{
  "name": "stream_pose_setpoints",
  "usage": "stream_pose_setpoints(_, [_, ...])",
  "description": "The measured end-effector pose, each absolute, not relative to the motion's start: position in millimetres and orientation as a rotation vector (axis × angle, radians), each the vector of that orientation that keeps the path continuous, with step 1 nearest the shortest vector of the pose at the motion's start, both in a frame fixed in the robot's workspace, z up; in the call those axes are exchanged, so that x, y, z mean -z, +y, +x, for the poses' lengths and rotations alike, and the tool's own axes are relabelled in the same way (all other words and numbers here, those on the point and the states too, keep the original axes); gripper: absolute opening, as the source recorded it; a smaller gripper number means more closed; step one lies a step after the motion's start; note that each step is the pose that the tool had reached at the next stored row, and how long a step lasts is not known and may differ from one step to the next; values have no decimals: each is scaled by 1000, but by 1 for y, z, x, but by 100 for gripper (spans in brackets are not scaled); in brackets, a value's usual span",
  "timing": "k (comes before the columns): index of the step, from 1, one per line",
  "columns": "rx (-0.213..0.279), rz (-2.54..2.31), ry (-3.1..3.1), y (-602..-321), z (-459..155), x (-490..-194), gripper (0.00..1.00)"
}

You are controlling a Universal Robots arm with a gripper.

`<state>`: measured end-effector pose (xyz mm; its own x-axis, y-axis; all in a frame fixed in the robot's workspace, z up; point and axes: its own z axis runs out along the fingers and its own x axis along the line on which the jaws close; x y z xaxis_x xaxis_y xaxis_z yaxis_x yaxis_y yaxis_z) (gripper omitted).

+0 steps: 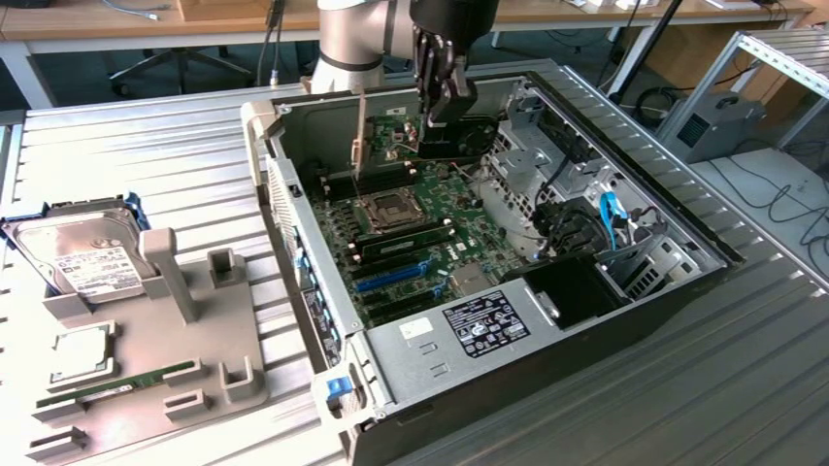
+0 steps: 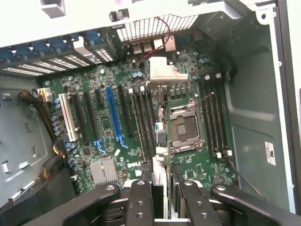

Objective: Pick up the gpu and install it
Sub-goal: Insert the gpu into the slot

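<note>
Item: gpu (image 2: 164, 73), edge-on, clamped between the narrowly set fingers of the gripper (image 2: 162, 188), hanging above and to the CPU-socket side of the blue slot (image 2: 113, 110); seating likely wants card upright, bracket rearward, edge parallel to that slot.

Two cams, one PC
Exterior's high, looking down into the case (image 1: 291, 194), arm (image 1: 349, 39) at 12 o'clock; wrist cam's close over the motherboard (image 2: 122, 117), which both share.
</note>
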<state>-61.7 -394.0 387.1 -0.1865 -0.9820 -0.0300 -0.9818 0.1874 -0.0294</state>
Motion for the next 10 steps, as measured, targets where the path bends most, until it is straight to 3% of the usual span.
stream_pose_setpoints(10, [5, -1998, 2370, -394, -62, -387, 27])
